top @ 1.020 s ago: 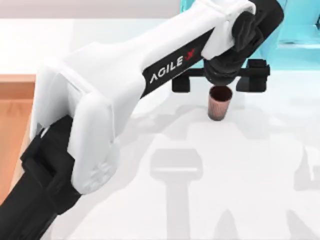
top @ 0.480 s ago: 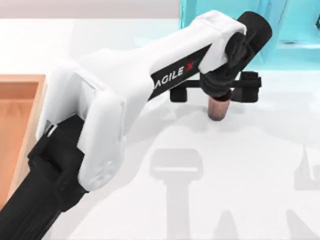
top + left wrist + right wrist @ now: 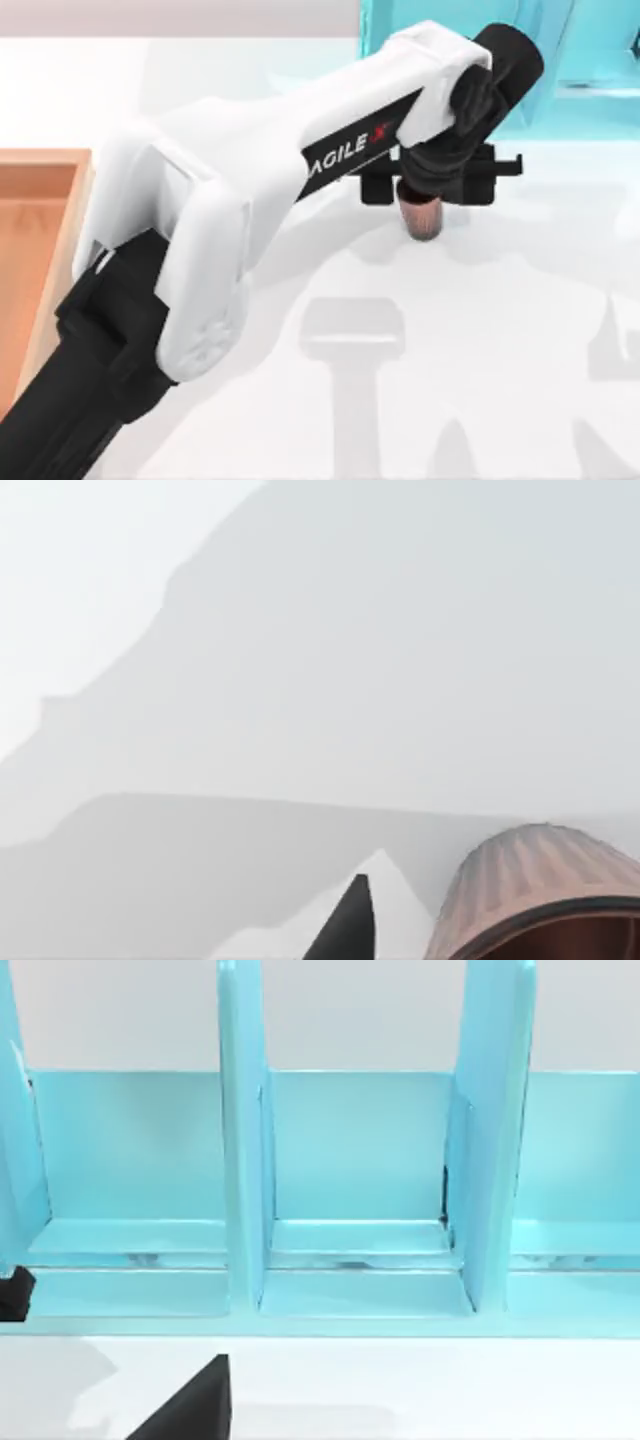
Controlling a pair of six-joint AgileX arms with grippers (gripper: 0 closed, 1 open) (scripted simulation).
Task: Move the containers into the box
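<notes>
One copper-brown container [image 3: 423,220] stands on the white table right of centre, just in front of the blue shelf. My left gripper [image 3: 428,188] reaches down over it, a dark finger on either side, shut on its walls. In the left wrist view the container's ribbed wall and dark rim [image 3: 540,890] sit beside one black fingertip [image 3: 350,930]. The box [image 3: 72,240], orange-brown with a tan rim, lies at the table's far left, partly under my left arm. A dark finger [image 3: 195,1400] of my right gripper points at the shelf.
A light blue shelf frame [image 3: 590,70] with upright dividers [image 3: 240,1160] stands along the back right, close behind the container. My left arm's white body [image 3: 220,200] stretches diagonally from the lower left across the table.
The left gripper came down over the container, and its fingers closed inward onto it. The container shifted slightly to the left.
</notes>
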